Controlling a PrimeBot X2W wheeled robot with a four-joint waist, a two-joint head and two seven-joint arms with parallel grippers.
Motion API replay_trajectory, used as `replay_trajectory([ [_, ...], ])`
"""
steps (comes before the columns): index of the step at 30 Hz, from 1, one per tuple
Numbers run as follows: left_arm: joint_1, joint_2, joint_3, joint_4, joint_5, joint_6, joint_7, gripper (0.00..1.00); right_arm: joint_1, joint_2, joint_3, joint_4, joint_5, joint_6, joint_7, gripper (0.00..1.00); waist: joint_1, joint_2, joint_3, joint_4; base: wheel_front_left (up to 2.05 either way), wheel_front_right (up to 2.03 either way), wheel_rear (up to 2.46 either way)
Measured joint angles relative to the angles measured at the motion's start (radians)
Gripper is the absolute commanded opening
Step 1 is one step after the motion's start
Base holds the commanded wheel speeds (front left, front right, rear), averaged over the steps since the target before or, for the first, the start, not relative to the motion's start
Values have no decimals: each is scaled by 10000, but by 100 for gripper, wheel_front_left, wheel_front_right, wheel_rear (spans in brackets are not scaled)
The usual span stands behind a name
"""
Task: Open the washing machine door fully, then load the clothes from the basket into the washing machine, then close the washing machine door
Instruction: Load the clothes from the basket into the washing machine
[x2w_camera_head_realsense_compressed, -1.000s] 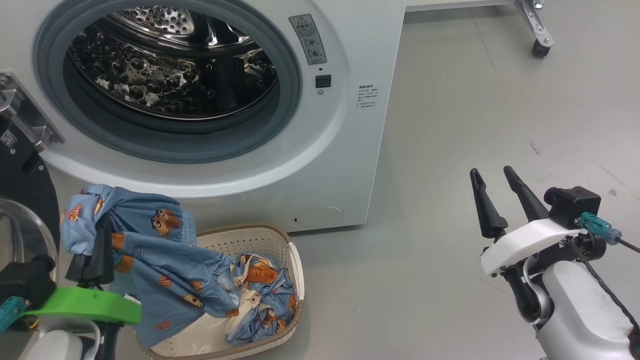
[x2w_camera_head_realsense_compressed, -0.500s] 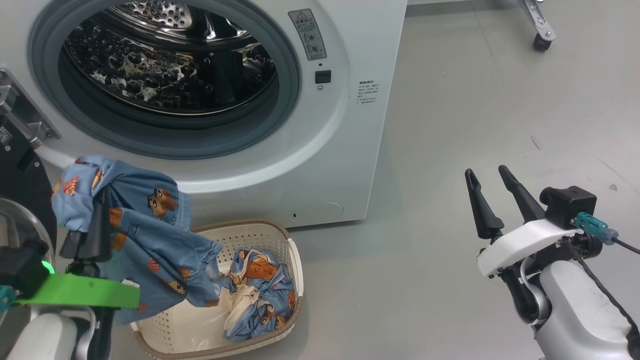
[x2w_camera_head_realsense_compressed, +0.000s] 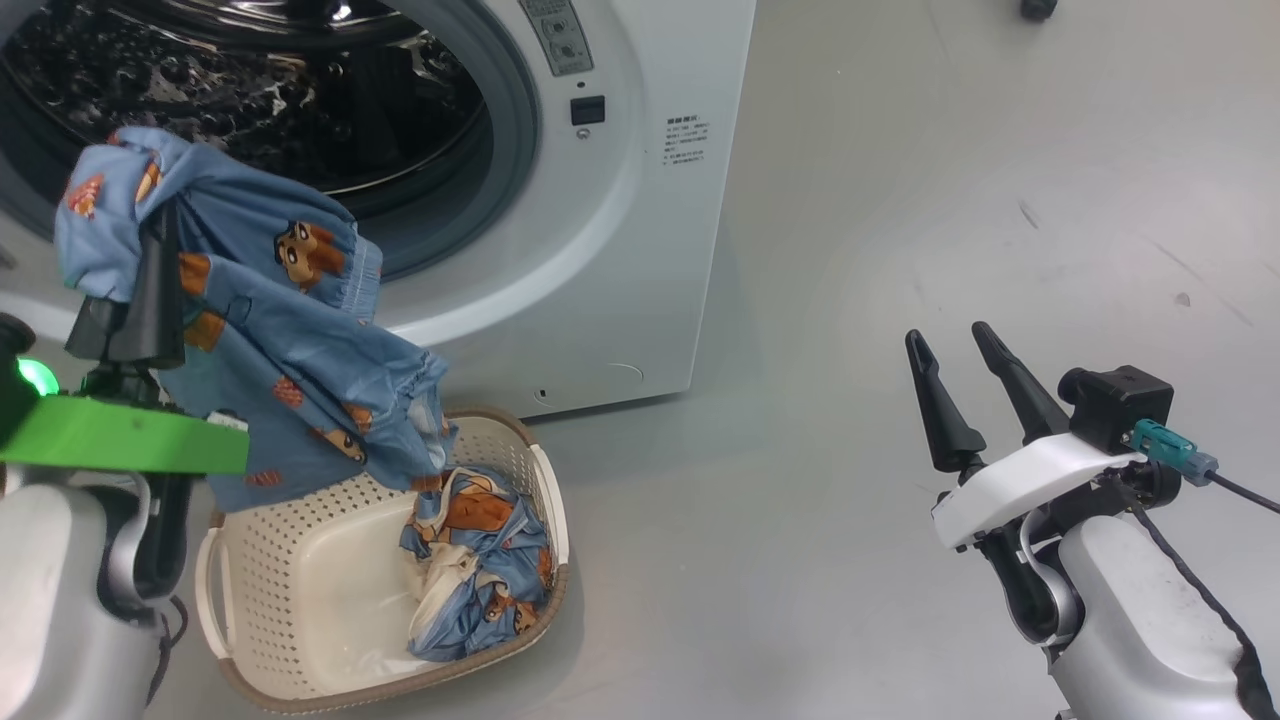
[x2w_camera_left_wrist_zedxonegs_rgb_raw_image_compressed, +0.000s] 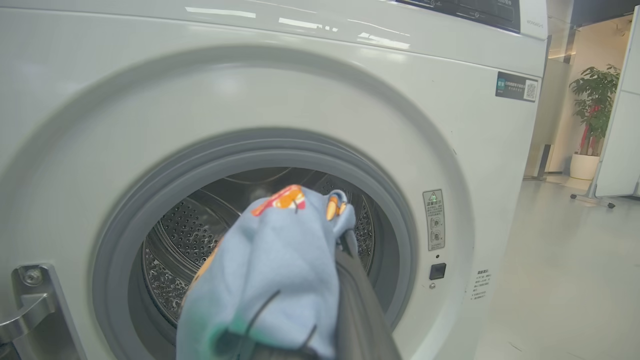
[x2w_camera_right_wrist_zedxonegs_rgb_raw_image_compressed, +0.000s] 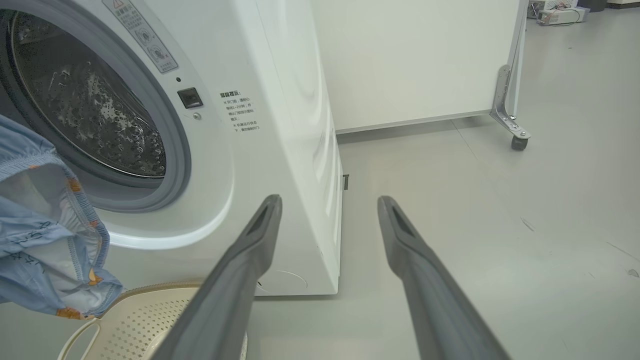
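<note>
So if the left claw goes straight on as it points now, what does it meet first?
Probably the steel drum: the left claw, shut on the blue garment, points through the washing machine's open mouth. How deep the drum lies is unclear.

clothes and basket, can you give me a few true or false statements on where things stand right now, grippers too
1. The left gripper is shut on a piece of the clothes, held up in front of the washing machine. True.
2. The basket is empty. False: a bundled blue piece lies in it.
3. The right gripper holds nothing, its fingers apart over the floor. True.
4. The washing machine's opening is shut. False: it is uncovered and the steel drum shows.
</note>
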Motion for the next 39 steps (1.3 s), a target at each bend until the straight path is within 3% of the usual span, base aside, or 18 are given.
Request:
replay_trajectory([
  [17, -2731, 307, 58, 1693, -19, -19, 1561, 0, -895, 322, 52, -550, -31, 0, 0, 100, 0, 0, 1964, -979, 0, 0, 0],
  [23, -3620, 786, 462, 2531, -48, -88, 1854, 0, -1228, 543, 69, -696, -63, 0, -2, 100, 1, 0, 2765, -1372, 0, 0, 0],
  [39, -5608, 1032, 568, 4412, -313, -102, 2585, 0, -1462, 957, -92, -819, -226, 0, -2, 100, 2, 0, 4443, -2397, 0, 0, 0],
])
